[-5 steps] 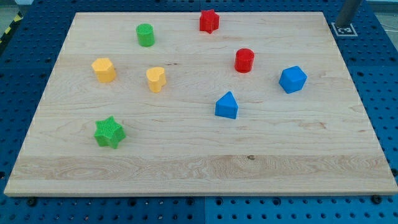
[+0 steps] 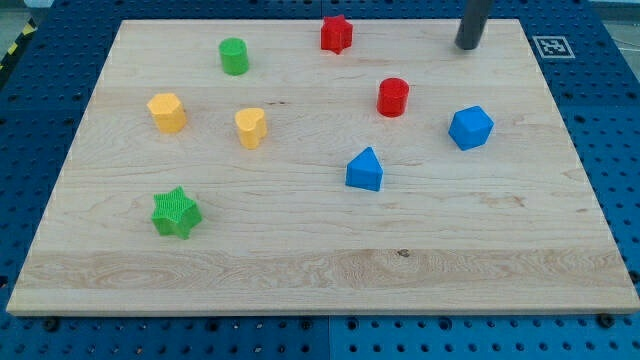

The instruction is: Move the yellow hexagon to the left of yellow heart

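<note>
Bench [image 2: 320,250]: wooden board carrying eight blocks; yellow hexagon [image 2: 167,112] at far left, just left of yellow heart [image 2: 250,128], apart from it; green cylinder [image 2: 234,56] beyond them; green star [image 2: 176,212] nearer; red star [image 2: 337,33], red cylinder [image 2: 393,97], blue cube [image 2: 470,128] and blue wedge-like block [image 2: 365,169] to the right. End effector: a bare rod with nothing to open or close, holding nothing; my tip [image 2: 467,46] at far right, well apart from both yellow blocks. Step in hand: approach, judged; hexagon appears already left of heart, so the next move calls for at most a small nudge, skirting the red blocks.
</note>
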Robot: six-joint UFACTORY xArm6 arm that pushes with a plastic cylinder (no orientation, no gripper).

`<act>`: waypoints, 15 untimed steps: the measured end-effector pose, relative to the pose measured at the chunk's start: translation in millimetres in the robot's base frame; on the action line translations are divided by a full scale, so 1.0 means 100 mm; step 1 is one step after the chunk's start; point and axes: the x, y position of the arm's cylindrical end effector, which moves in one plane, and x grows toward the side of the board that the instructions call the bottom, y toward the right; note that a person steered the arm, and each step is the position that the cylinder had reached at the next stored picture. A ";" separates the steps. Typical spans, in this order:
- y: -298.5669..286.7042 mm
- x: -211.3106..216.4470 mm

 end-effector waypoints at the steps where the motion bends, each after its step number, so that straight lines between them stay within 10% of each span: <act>1: -0.14 0.02; 15: -4.23 0.09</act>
